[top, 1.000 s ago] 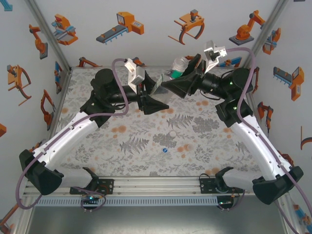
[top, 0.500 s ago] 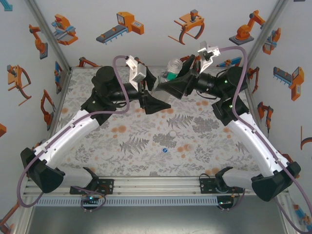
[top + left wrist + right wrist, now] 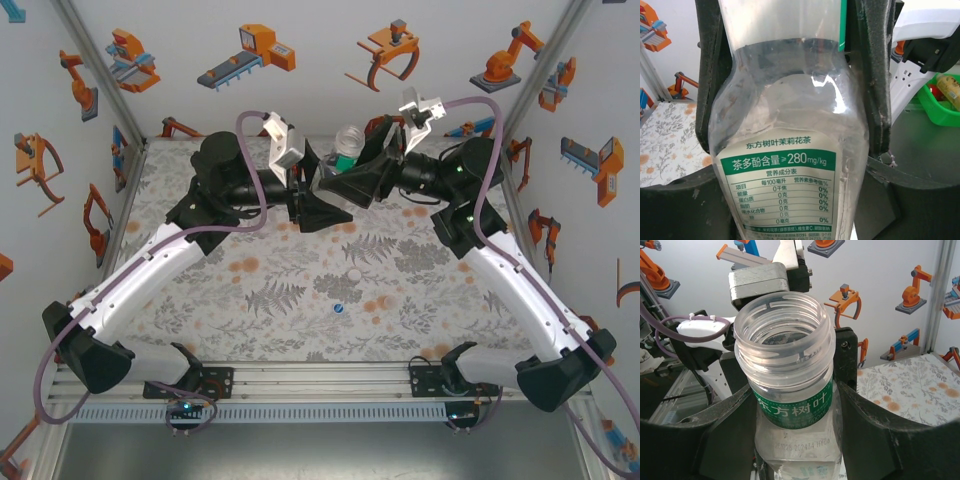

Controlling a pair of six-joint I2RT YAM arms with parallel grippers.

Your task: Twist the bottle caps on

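Two grippers are sharing one bottle point(image 3: 347, 148) at the far middle of the table point(image 3: 250, 300), and I am reading the hold mostly off the wrist cameras. From overhead I am seeing the taller clear bottle with the green label band hanging in the air between the two arms, mouth uppermost, well above the flowered cloth. The dark fingers are crowding it there, so that view is not telling me how the jaws are sitting. The left wrist camera is settling it for its own side: the left gripper point(image 3: 792, 200) is pinching the bottle's lower body, jaws pressing on either side of the white and green nutrition label. The right arm's fingers point(image 3: 875, 85) are coming in from the top of that picture and flanking the narrower waist. That camera is also catching a green bin point(image 3: 935, 107) off at its right edge. The right wrist camera is resolving what the overhead is too distant for: the threaded mouth is standing open towards the lens. Below it the right gripper point(image 3: 792, 410) is clamping the shoulder just under the green band, touching plastic on both sides. The overhead view, in turn, is giving me the loose caps. The white cap point(image 3: 352, 273) and the blue cap point(image 3: 339, 308) are lying on the cloth near the table's middle, apart from each other and well apart from the bottle. A pale round shape point(image 3: 378, 303) is sitting just right of the blue one, too faint for me to name.
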